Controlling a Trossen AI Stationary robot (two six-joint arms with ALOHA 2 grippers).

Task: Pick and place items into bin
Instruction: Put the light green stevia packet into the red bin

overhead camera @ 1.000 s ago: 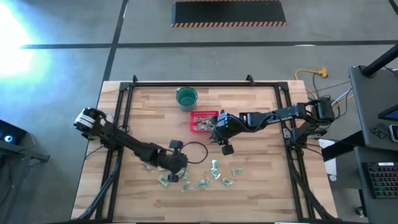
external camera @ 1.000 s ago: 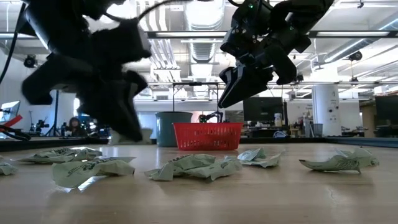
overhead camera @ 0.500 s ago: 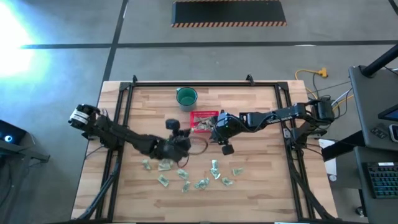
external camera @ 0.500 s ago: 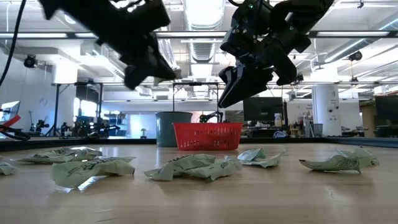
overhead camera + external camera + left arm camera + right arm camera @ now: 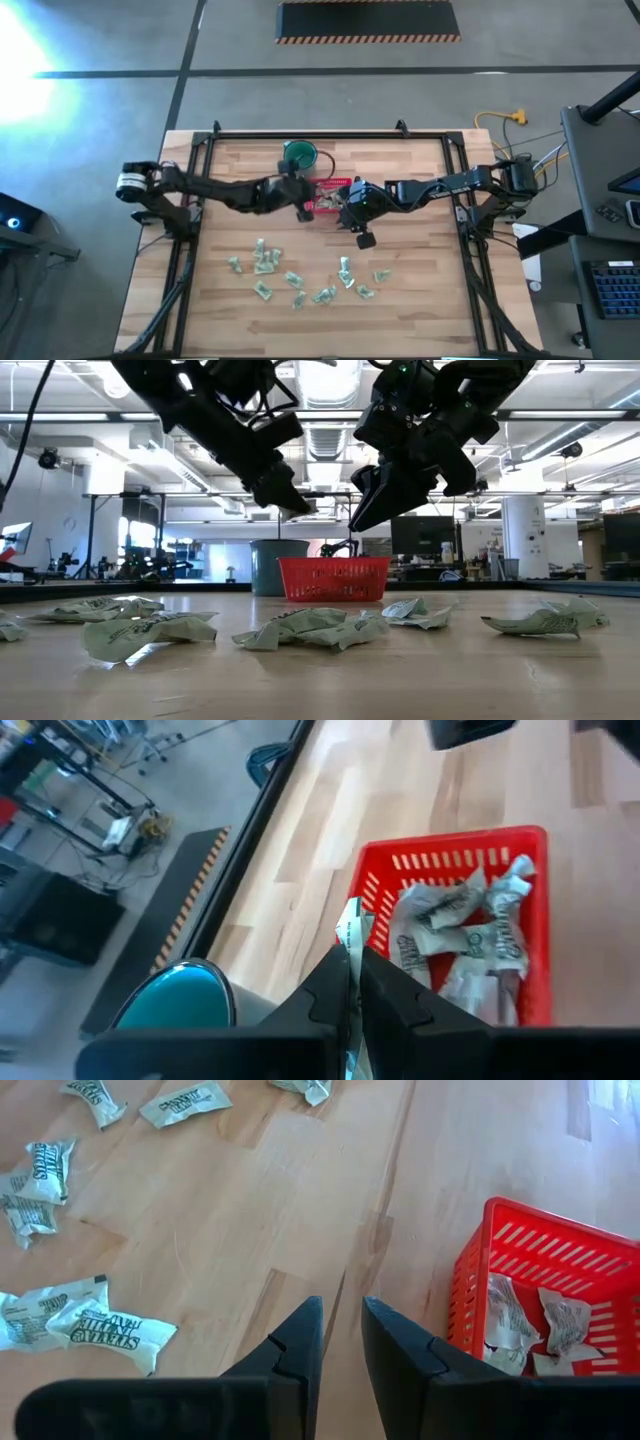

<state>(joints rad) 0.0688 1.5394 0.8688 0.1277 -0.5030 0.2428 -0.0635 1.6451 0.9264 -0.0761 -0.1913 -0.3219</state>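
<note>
So this looks like the drop-off step: the left gripper (image 5: 352,982) is pinched tight on one pale green-and-white crinkled wrapped piece (image 5: 350,932) and hangs just short of the small square red plastic mesh basket (image 5: 533,927), on the side nearest the round dark green cup (image 5: 178,995). Next move is probably to ease over the rim and let go. The right gripper (image 5: 340,1338) waits beside the basket, fingers a small gap apart, nothing in them. More wrapped pieces (image 5: 300,284) lie loose on the wooden table (image 5: 420,180), well apart from the basket. Most of the held wrapper is hidden by the fingers
</note>
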